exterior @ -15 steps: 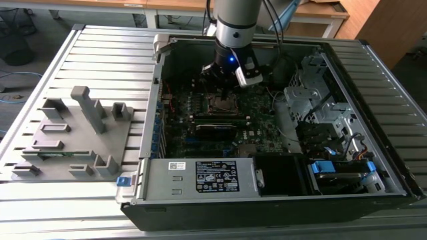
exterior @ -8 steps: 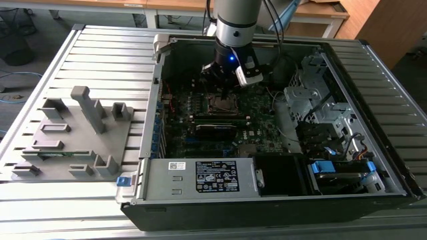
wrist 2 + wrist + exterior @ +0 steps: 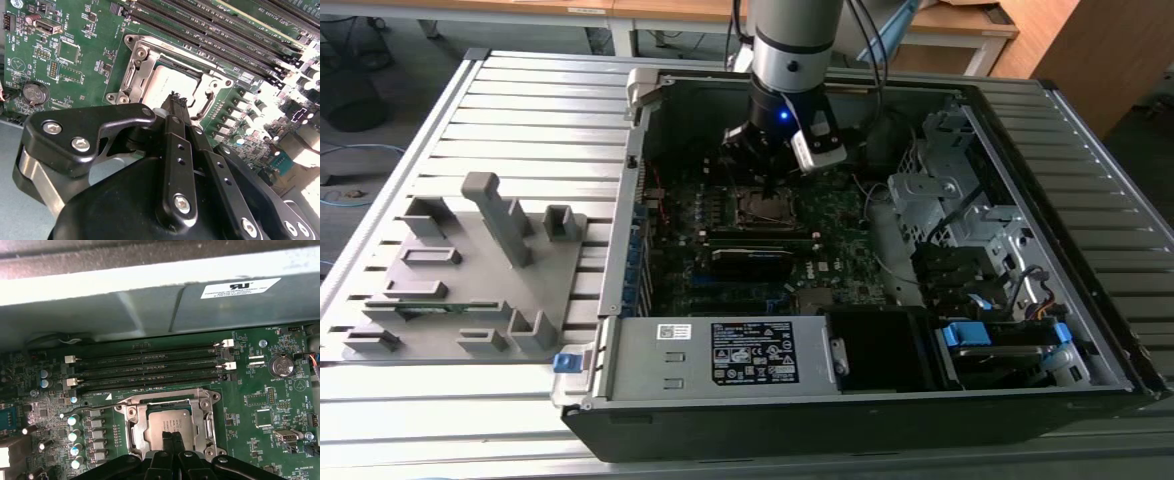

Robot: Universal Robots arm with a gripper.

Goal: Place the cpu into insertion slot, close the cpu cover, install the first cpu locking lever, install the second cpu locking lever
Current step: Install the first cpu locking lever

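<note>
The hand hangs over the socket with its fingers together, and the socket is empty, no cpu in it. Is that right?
Not quite: the insertion slot is not empty. The first wrist view shows the cpu already lying in it, pale top up. The rest holds: the hand hangs over the socket with its fingers together.

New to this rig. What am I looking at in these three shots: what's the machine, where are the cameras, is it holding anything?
One grey robot arm with a black two-finger gripper reaches into an open black computer case. The case lies on a slatted metal table.

The exterior view looks on from off the arm. Both wrist views ride near the gripper and look at the dark green motherboard.

The flat grey-brown square cpu lies inside the window of the silvery metal cpu cover. The gripper is shut, with nothing between its fingers, and its tips are at the cpu.

A grey plastic fixture sits on the exterior view's left.
</note>
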